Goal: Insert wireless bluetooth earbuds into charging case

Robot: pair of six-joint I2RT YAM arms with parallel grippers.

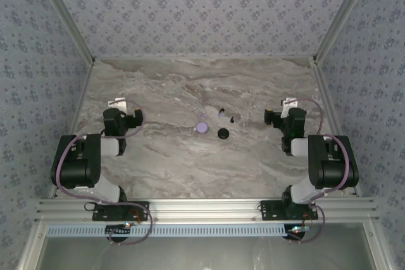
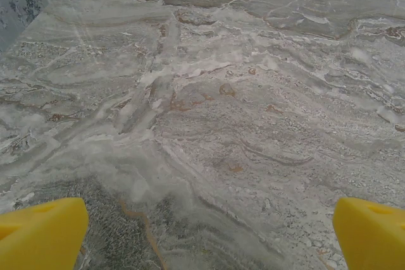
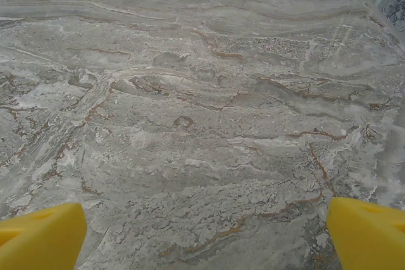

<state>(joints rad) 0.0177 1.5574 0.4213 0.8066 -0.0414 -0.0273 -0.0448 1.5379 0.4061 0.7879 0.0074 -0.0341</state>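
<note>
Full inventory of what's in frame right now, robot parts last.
charging case: 1, black, round, mid-table
earbuds: 2, black, tiny, loose on the table just beyond the case; the second one to its right
disc: 1, pale lavender, flat, left of the case, not touching it
table: 1, grey-brown marble pattern
walls: grey-blue floral print, three sides
rail: 1, aluminium, near edge
left arm: 1, black and white, left side
right arm: 1, black and white, right side
left gripper: yellow fingertips, open, over bare table
right gripper: yellow fingertips, open, over bare table
</note>
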